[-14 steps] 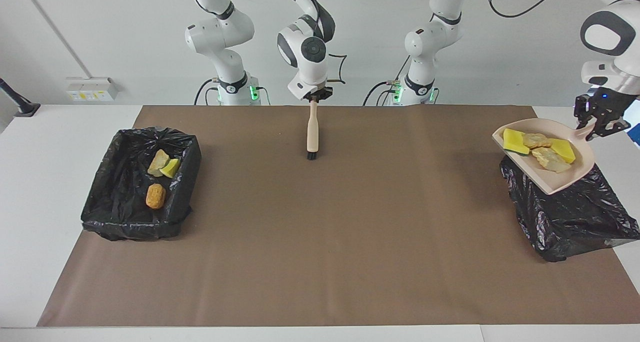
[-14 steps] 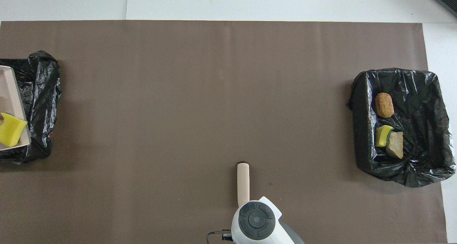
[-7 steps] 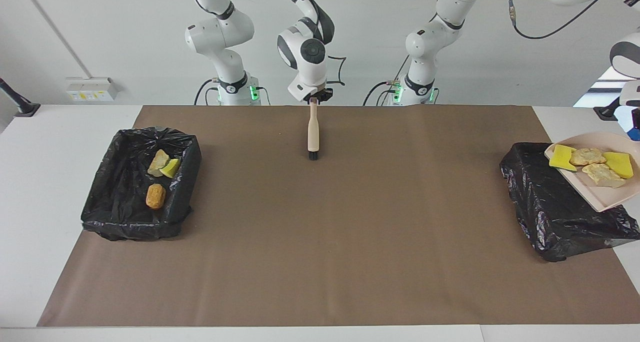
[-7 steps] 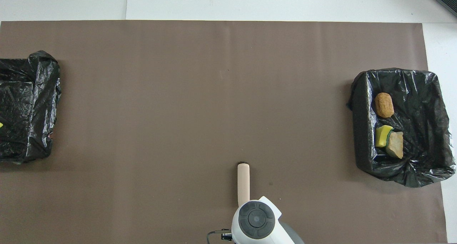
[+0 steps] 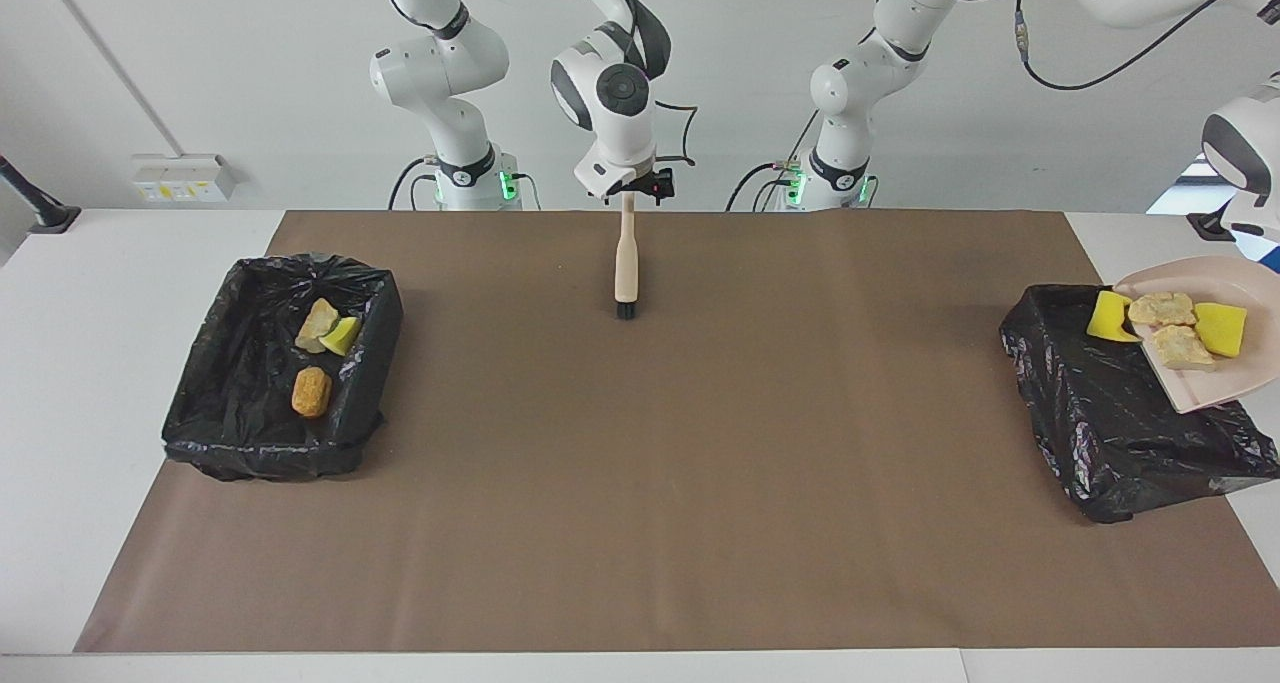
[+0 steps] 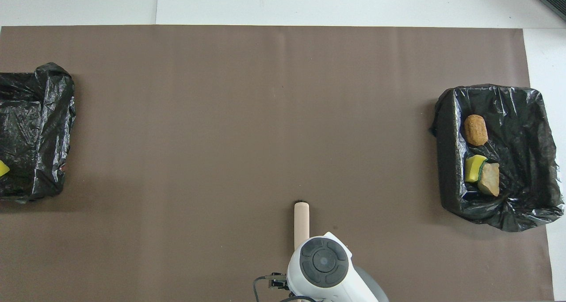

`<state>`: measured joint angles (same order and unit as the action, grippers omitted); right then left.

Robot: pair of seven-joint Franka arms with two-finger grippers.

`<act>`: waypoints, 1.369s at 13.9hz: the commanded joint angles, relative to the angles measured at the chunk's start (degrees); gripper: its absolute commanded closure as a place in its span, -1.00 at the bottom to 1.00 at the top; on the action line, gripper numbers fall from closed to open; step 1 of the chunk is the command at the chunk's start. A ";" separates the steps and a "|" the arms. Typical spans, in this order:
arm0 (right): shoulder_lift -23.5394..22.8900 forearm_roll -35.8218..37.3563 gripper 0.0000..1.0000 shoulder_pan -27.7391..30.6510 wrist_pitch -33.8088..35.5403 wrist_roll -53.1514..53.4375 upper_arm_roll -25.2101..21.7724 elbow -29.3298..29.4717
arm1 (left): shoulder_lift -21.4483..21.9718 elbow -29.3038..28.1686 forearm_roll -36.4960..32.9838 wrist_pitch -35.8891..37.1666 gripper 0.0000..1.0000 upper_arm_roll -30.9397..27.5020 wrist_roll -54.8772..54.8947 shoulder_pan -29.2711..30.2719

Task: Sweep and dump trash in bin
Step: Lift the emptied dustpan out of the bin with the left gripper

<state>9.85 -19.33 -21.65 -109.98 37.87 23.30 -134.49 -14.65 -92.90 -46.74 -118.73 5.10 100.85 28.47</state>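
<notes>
Facing view: four scraps of trash (image 5: 1166,324) lie on the tilted dustpan (image 5: 1205,388) over the black-lined bin (image 5: 1120,433) at the left arm's end, one yellow bit at its lip. Dumping looks underway; next calls for steeper tilt. The left gripper is out of frame. The right gripper (image 5: 628,189) has let go of the brush (image 5: 626,263) mid-table. Three scraps sit in the other bin (image 5: 250,403).
</notes>
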 commanded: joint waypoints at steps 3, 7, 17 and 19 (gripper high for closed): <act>7.90 6.92 -1.00 6.09 10.65 -3.07 -0.01 3.25 | 2.43 0.44 -5.89 4.37 1.00 -0.44 -0.56 -2.80; 8.25 8.69 -1.00 12.32 16.37 -7.53 -0.62 10.28 | 3.13 0.44 -11.08 5.44 1.00 -0.44 -3.46 -3.25; 8.25 13.34 -1.00 21.82 18.49 -18.51 -2.11 19.61 | 5.69 3.95 2.94 12.72 1.00 3.34 -3.81 -8.85; 8.26 16.15 -1.00 22.44 18.49 -22.65 -3.78 20.92 | 5.95 3.60 8.82 14.74 1.00 3.43 -9.92 -10.88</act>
<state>18.57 -5.78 -0.46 -93.15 19.46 20.41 -115.95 -8.38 -90.34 -42.50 -106.75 9.03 95.34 19.67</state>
